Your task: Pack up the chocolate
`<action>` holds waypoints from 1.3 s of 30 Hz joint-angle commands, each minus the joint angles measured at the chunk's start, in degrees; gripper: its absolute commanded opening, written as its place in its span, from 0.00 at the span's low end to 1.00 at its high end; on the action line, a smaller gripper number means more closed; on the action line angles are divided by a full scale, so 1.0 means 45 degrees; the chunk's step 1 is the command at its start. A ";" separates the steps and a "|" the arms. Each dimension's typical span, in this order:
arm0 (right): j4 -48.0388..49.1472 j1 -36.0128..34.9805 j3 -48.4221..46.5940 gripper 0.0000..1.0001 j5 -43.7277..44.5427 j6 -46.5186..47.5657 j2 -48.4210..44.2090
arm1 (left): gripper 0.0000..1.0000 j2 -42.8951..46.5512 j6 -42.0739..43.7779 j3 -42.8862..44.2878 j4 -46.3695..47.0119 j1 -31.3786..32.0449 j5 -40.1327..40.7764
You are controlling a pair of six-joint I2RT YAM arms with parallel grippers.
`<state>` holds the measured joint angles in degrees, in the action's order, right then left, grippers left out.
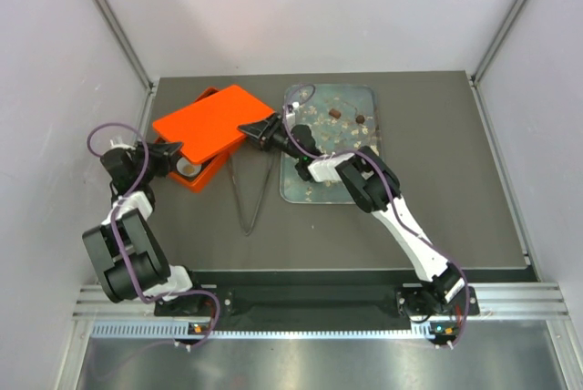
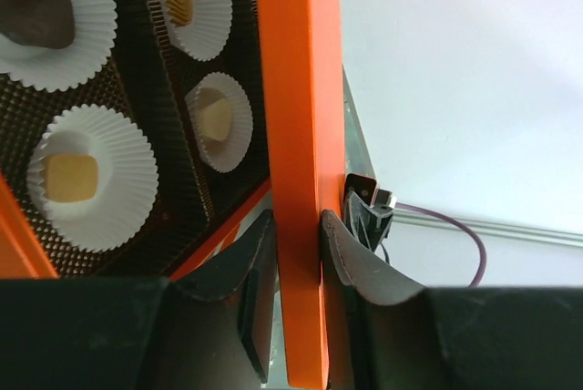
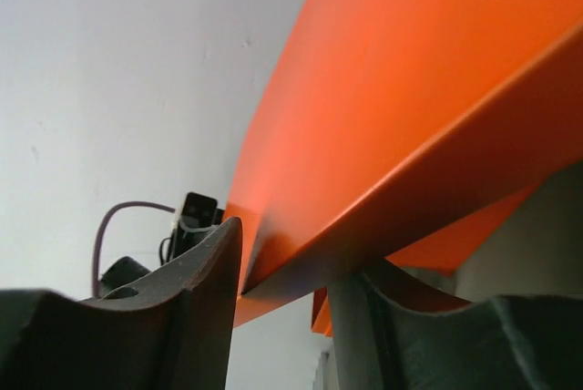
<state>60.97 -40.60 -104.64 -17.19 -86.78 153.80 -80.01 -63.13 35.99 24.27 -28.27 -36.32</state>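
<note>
The chocolate (image 2: 71, 178) sits in white paper cups (image 2: 127, 148) inside the orange box (image 1: 199, 180), at the table's (image 1: 437, 180) 10 o'clock. My left claw (image 2: 296, 226) pinches the orange lid (image 1: 214, 121) at its 8 o'clock edge, and my right claw (image 3: 291, 267) is open around its edge at 3 o'clock. I'd lower both ends together, level and square with the walls, so no cup gets crushed.

No legible txt, labels or nos. anywhere.
</note>
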 commanded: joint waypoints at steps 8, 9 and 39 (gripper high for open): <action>-0.1243 0.0662 0.0304 0.52 -0.0320 0.1101 -0.2067 | 0.00 0.0709 0.1724 0.0186 -0.0315 -0.0455 0.0335; -0.1341 0.0682 0.0285 0.53 -0.0321 0.1140 -0.2087 | 0.00 0.0728 0.1860 0.0206 -0.0509 -0.0475 0.0394; -0.4214 0.1092 -0.1609 0.15 -0.0828 0.2038 -0.1717 | 0.00 0.1373 0.3170 -0.0282 -0.1897 -0.0670 0.1369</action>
<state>36.97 -36.07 -107.07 -20.49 -79.50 148.77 -76.18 -52.53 35.66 16.38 -30.63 -33.28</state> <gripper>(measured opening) 0.256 0.285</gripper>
